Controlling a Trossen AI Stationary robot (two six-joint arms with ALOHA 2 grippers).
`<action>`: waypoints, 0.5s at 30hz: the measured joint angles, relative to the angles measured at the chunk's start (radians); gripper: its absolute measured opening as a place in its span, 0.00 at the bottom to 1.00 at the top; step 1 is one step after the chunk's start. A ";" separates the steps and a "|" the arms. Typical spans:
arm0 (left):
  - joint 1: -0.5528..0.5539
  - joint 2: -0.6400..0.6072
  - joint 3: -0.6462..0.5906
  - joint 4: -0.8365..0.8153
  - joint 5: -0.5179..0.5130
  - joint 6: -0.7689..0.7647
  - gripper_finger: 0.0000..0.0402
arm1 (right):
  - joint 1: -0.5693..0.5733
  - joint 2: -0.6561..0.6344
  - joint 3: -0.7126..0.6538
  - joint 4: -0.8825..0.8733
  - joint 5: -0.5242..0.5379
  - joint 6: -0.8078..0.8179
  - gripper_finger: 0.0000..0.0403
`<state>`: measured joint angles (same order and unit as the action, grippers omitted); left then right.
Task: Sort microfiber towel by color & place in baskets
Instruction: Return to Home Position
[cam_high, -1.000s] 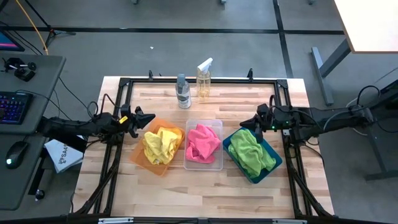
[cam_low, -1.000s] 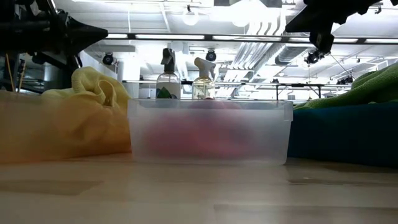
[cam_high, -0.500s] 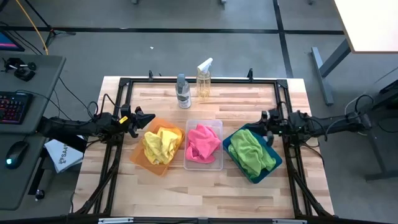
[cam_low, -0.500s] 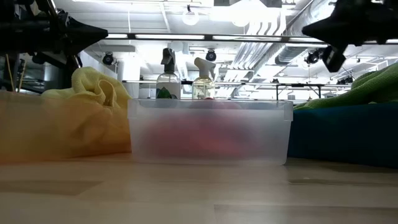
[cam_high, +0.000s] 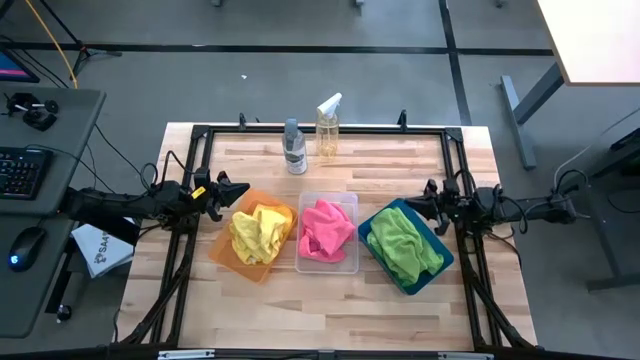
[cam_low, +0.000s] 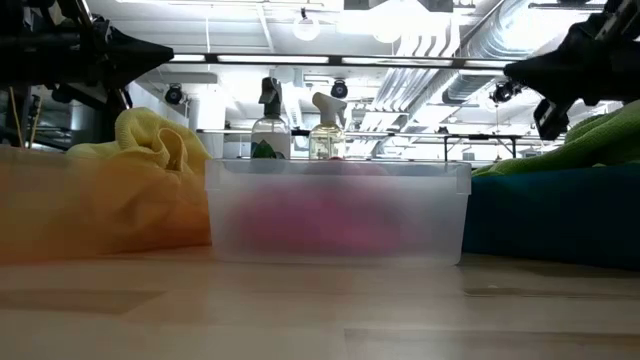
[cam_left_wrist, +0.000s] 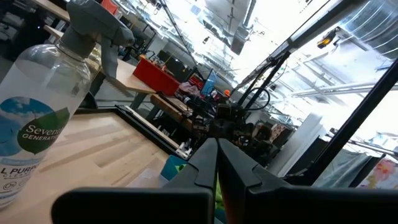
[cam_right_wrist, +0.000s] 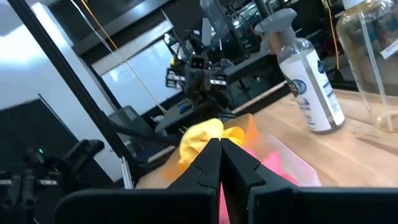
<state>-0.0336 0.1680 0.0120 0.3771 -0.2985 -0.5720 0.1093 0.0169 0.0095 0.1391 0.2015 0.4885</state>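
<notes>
Three baskets stand in a row on the table. The orange basket (cam_high: 225, 247) holds yellow towels (cam_high: 258, 232), the clear basket (cam_high: 347, 204) pink towels (cam_high: 325, 229), the teal basket (cam_high: 432, 270) green towels (cam_high: 402, 246). The low view shows the yellow towels (cam_low: 150, 140) heaped above the rim, the pink ones (cam_low: 330, 215) through the clear wall. My left gripper (cam_high: 243, 187) is shut, level, above the orange basket's far left corner. My right gripper (cam_high: 408, 199) is shut, level, above the teal basket's far edge. Both touch nothing.
Two clear spray bottles (cam_high: 294, 148) (cam_high: 327, 128) stand near the table's far edge, behind the baskets. A black frame (cam_high: 320, 129) runs around the tabletop. Bare wood lies in front of the baskets. A desk with keyboard (cam_high: 15, 170) and mouse is off to the left.
My right arm has drawn back toward the table's right edge, its gripper moving from above the green towels to the teal basket's far right edge. The left arm and the towels have stayed still.
</notes>
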 joint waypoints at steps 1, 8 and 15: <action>0.000 0.000 0.000 0.000 0.000 0.000 0.00 | 0.000 -0.014 0.001 -0.027 0.001 -0.010 0.00; 0.000 0.002 0.001 -0.009 0.000 0.000 0.00 | 0.000 0.010 0.001 -0.088 0.043 -0.131 0.00; 0.000 0.002 0.001 -0.021 0.000 0.000 0.00 | 0.000 0.029 0.001 -0.089 0.030 -0.149 0.00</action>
<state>-0.0338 0.1696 0.0128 0.3562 -0.2989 -0.5724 0.1093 0.0461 0.0101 0.0498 0.2319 0.3391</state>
